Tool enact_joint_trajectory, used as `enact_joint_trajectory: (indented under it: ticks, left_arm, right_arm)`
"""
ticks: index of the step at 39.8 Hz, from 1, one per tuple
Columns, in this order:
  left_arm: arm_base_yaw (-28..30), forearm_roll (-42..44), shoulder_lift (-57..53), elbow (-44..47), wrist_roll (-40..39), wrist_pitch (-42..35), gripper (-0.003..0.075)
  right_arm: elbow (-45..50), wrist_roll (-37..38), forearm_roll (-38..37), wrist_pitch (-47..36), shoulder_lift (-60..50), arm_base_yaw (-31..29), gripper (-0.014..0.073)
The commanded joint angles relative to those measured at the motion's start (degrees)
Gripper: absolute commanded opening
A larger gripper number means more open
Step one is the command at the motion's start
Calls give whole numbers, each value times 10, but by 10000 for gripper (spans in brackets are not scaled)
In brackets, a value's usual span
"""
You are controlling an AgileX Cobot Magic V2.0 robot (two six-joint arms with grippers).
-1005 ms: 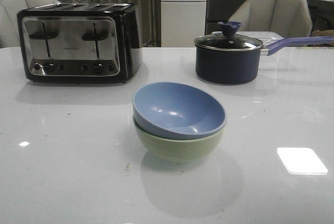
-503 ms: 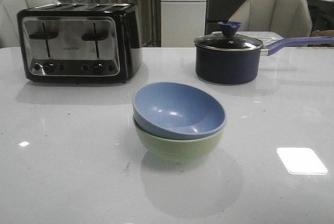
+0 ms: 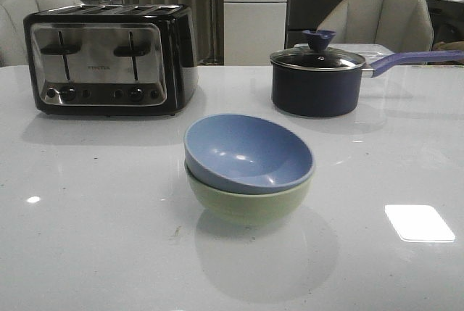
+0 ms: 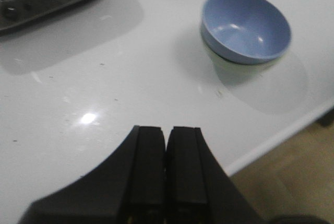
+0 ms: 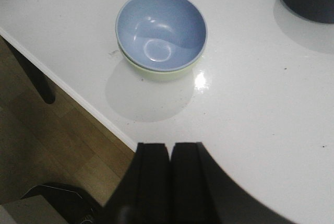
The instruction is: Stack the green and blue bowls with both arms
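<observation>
The dusty blue bowl (image 3: pixel 248 151) sits nested inside the pale green bowl (image 3: pixel 246 204) at the middle of the white table (image 3: pixel 87 217). Both wrist views look down on the same stack: blue bowl (image 4: pixel 245 24) over a green rim (image 4: pixel 216 59), and blue bowl (image 5: pixel 160 30) over the green bowl (image 5: pixel 156 73). My left gripper (image 4: pixel 167 132) is shut with nothing in it, held well back from the bowls above the table's front edge. The right gripper (image 5: pixel 170 148) is shut and empty too, also back near the edge. Neither gripper shows in the front view.
A black and chrome toaster (image 3: pixel 109 57) stands at the back left. At the back right is a dark saucepan (image 3: pixel 317 83) with a glass lid and a purple handle (image 3: pixel 413 59). The table's front edge (image 5: pixel 68 91) drops to a wooden floor (image 5: pixel 47 145).
</observation>
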Motion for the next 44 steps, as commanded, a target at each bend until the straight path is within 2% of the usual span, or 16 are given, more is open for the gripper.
enact_joint_trajectory:
  ticks: [1,6,11,23,29,39,44]
  left_arm:
    - [64,-1,-38,-4,-5,-66,98]
    - [157,0,-95,47,-5,-154,98]
    - [214,-2,-171,134,-5,-261,98]
    - [258,-23,-323,336,-5,-433,98]
    - [264,-50,-354,399,-5,-488,99]
    - [264,-49,-352,400,-5,-487,99]
    - [265,-9,-354,400,-25,-483,99]
  right_arm:
    - [-15,-3,2,-34,2,-1,28]
    - [-15,-3,2,-34,2,-1,28]
    - [-15,-3,2,-34,2,-1,28]
    - [-15,-3,2,-34,2,-1,28]
    - [-15,-3,2,-34,2,-1,28]
    - [-15,-3,2,-33,2,-1,28]
    - [-15,-3,2,-33,2,-1,28]
